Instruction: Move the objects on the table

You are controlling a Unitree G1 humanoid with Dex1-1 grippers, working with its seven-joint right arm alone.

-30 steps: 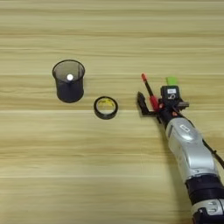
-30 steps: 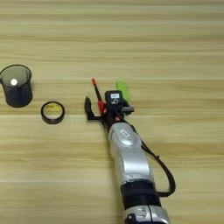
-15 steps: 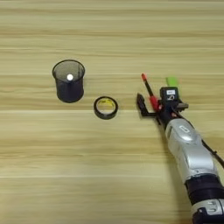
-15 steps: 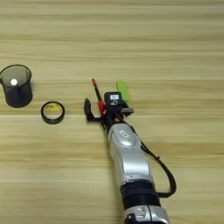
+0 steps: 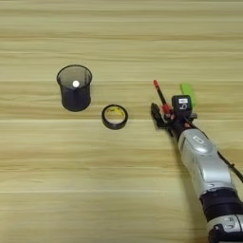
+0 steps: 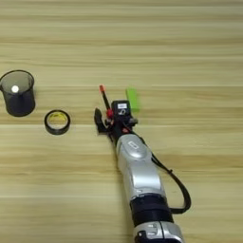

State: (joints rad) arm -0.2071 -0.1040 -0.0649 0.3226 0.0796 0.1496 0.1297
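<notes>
Red marker pen (image 5: 160,97) lies between the fingers (image 5: 167,115), spread to straddle it; green block (image 5: 188,90) just beyond, tape ring (image 5: 114,116) left.

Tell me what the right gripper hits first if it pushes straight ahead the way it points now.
The red marker pen: it already lies between the fingers of the right gripper and runs on up-left ahead of it. Beyond the pen's tip, only bare table shows. The green block sits off to the right, probably missed.

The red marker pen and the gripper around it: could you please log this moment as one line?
right gripper: at red marker pen, grip unclear | green block: beside the pen | tape ring: apart, left | mesh cup: far left
</notes>
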